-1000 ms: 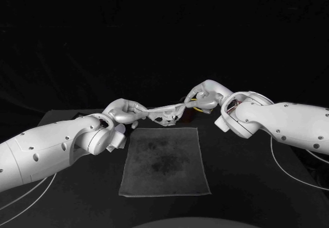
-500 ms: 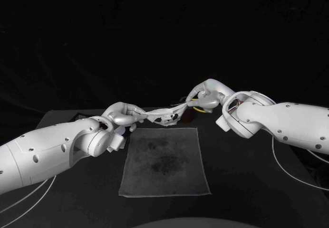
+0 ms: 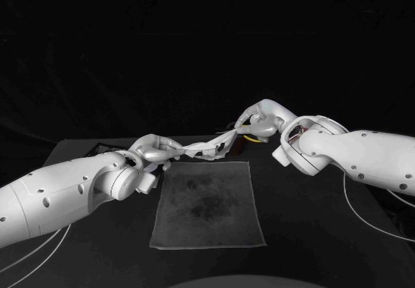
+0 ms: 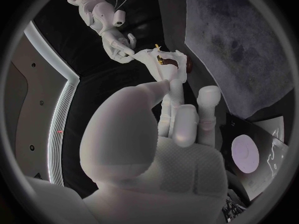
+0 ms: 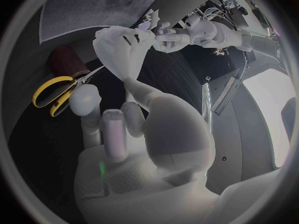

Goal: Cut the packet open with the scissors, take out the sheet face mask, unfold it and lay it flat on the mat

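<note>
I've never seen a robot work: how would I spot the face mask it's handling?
On the black table lies a flat grey mat. Near its far edge, the left hand and right hand each hold an end of the face mask. It's the pale, crumpled strip hanging in the air between them, unlike the flat mat.

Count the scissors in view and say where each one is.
1. The scissors rest on a dark red-brown cup near the mat's far corner, by the right hand. More may be hidden behind that hand.
</note>
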